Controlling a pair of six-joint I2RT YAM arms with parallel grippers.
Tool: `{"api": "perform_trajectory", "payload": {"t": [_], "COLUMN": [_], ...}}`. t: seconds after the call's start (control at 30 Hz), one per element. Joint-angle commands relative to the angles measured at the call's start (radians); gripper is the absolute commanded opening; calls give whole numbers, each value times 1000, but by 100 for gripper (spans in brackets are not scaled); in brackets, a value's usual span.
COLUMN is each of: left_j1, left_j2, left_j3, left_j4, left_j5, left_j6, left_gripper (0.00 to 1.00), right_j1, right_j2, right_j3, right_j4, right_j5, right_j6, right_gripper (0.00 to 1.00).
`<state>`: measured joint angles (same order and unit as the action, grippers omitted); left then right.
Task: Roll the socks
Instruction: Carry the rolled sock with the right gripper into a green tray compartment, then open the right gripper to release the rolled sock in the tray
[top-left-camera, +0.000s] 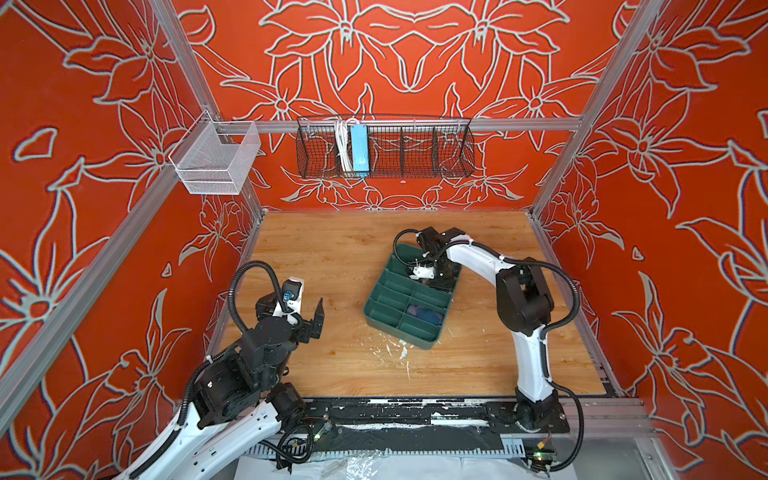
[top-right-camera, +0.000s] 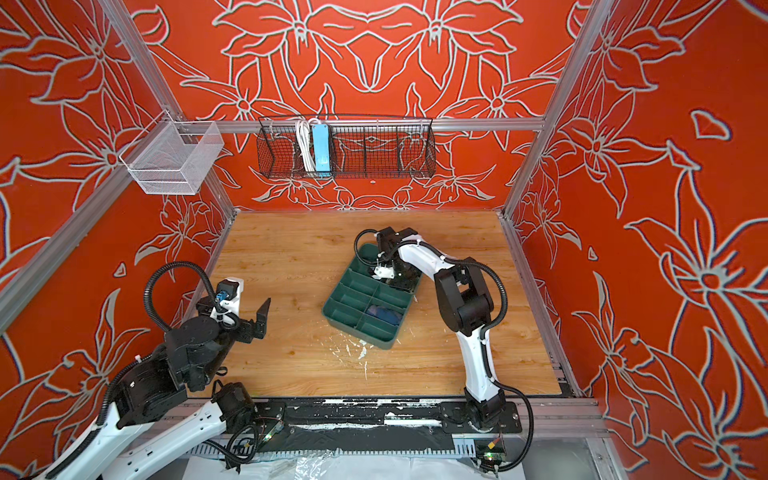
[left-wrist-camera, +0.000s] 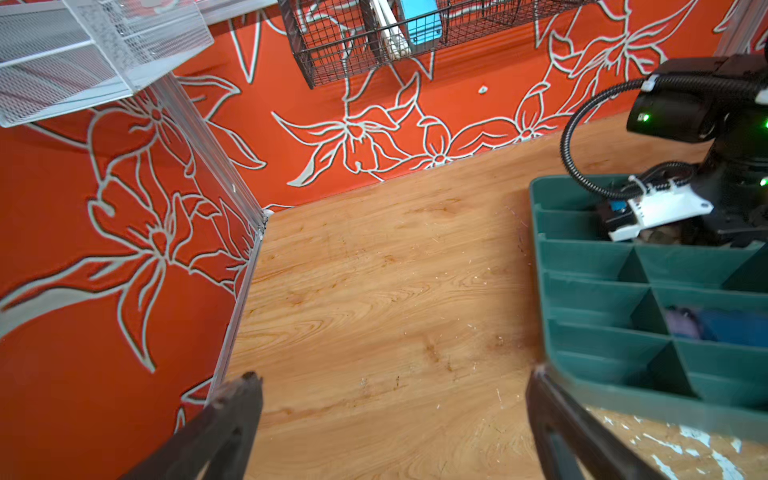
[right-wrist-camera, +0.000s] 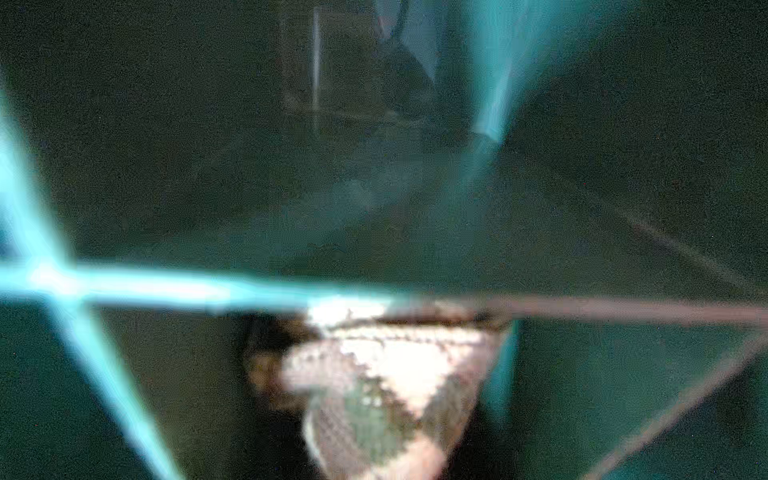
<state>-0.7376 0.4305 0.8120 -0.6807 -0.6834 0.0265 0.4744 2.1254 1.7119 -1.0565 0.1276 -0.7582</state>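
A purple and dark blue sock (top-left-camera: 424, 316) (top-right-camera: 384, 313) (left-wrist-camera: 715, 326) lies bunched in a near compartment of the green tray (top-left-camera: 399, 334) (top-right-camera: 353, 328). My right gripper (top-left-camera: 432, 282) (top-right-camera: 395, 280) reaches down into a far compartment of that tray. In the right wrist view it (right-wrist-camera: 380, 399) is shut on the beige-and-brown argyle sock (right-wrist-camera: 386, 374), whose fabric fills the space between the jaws. My left gripper (top-left-camera: 305, 316) (top-right-camera: 251, 318) (left-wrist-camera: 395, 374) hovers open over bare wood at the left, apart from the tray, holding nothing.
A black wire basket (top-left-camera: 384, 147) with a blue power strip (top-left-camera: 359, 149) hangs on the back wall. A white mesh basket (top-left-camera: 216, 160) hangs on the left rail. White flecks (top-left-camera: 395, 349) mark the wood before the tray. Red walls enclose the table on three sides.
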Motion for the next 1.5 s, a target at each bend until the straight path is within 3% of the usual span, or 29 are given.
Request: {"api": "perform_trajectory", "payload": {"t": [0.0,0.23,0.47,0.6,0.8,1.13,1.47], "left_j1": [1,1,1,1,1,1,1], "left_j2": [26,56,153,237,269,274,253], "left_j3": [36,62,98,118,94,104,97], "left_j4": [29,-2,-46,-33,71,112,199], "left_j5": [23,35,95,123,158,111,74], "left_j6": [3,-47,-94,-106,-84,-19,102], "left_gripper": [97,97,97,97,97,97,97], "right_j1": [-1,41,122,129,119,110,113], "right_j2": [9,128,78,45,-21,-82,-160], "right_j3": [2,198,128,73,-11,-12,22], "right_j4": [-14,33,136,158,172,122,67], "right_j5": [93,18,-112,-100,-46,-73,-146], "right_j6": [-82,-193,-391,-372,-365,-392,-366], "right_gripper": [0,0,0,24,38,51,54]}}
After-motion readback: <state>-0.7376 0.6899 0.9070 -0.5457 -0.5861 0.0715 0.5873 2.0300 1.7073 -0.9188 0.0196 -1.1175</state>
